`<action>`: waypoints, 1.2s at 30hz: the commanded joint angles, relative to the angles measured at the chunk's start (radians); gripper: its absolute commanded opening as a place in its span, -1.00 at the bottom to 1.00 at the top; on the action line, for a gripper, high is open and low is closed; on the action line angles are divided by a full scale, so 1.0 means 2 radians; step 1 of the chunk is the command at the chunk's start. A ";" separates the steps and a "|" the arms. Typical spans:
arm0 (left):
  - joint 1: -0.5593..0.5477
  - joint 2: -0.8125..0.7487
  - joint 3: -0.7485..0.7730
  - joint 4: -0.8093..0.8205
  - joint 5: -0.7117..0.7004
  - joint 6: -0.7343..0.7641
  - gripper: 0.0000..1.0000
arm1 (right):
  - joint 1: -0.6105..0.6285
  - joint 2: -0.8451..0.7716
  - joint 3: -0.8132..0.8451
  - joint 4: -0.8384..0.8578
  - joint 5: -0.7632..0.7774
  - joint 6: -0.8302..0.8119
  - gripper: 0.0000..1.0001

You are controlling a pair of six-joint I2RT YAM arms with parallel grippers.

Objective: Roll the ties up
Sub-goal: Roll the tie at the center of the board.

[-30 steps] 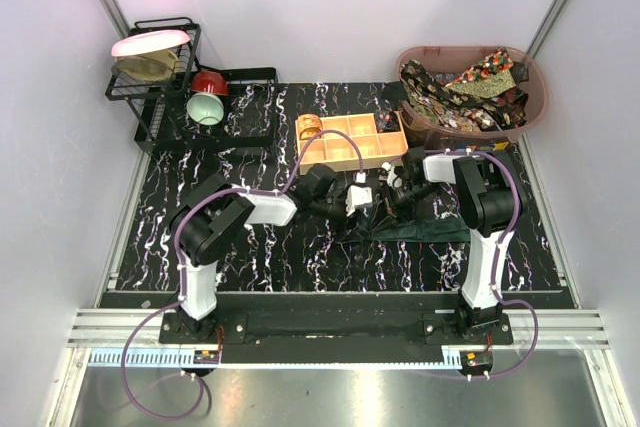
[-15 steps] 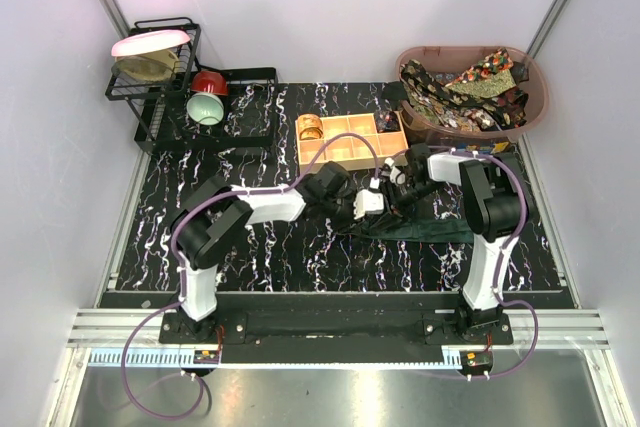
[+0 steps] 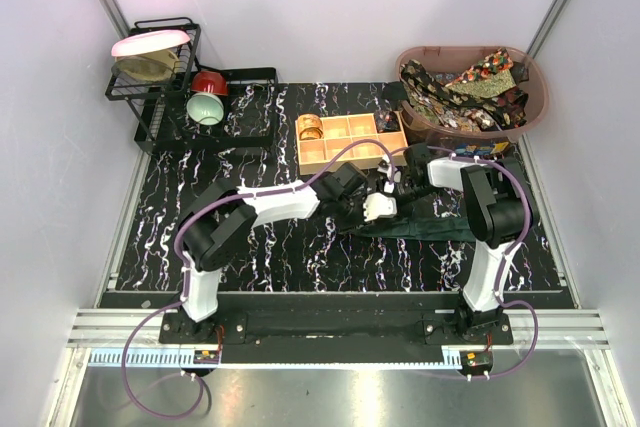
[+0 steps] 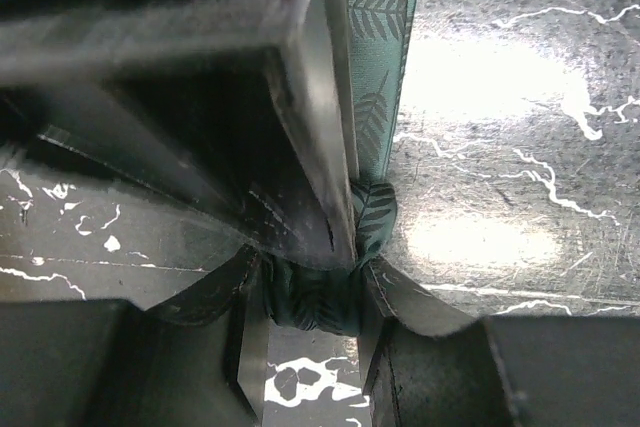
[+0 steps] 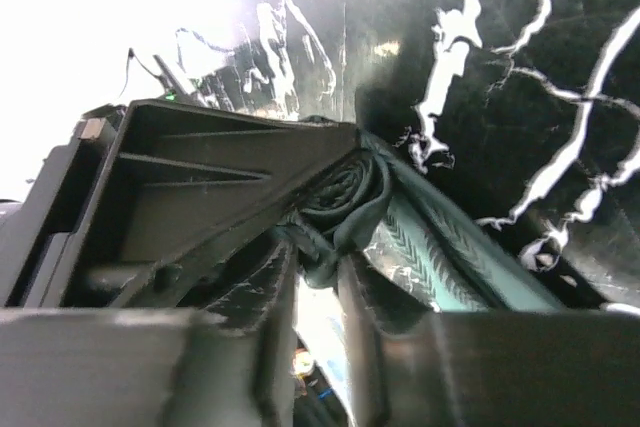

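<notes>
The left gripper is closed around the rolled end of a dark green fabric necktie printed with fern leaves. In its wrist view the tight coil sits squarely between the two black fingers and touches both. The right gripper meets it from the far right side, its jaws standing partly apart with the same coil at their tips; whether they pinch the fabric or merely flank it cannot be told. One finger of each claw fills much of the other's wrist view, the two crowded together at the coil. From the coil the unrolled length of the tie lies flat on the black marble-patterned tabletop, running toward the right, on the near side of the right arm's wrist. Just beyond the grippers, on the far side, stands a tan wooden box with square compartments. At the far right corner a brownish-pink oval plastic basket holds a heap of dark patterned neckties in gold and red. At the far left a black wire dish rack carries a pink plate.
</notes>
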 commanded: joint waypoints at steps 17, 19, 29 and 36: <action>0.061 -0.041 -0.116 0.207 0.166 -0.076 0.71 | -0.029 0.066 0.018 -0.057 0.107 -0.038 -1.00; 0.064 -0.032 -0.121 0.252 0.181 -0.090 0.74 | -0.029 0.073 0.022 -0.061 0.123 -0.040 -1.00; 0.064 0.024 -0.114 0.341 0.220 -0.124 0.41 | -0.029 0.088 0.030 -0.065 0.126 -0.041 -1.00; 0.049 0.013 -0.075 0.162 0.136 -0.046 -0.35 | -0.036 0.063 0.038 -0.080 0.077 -0.051 -0.56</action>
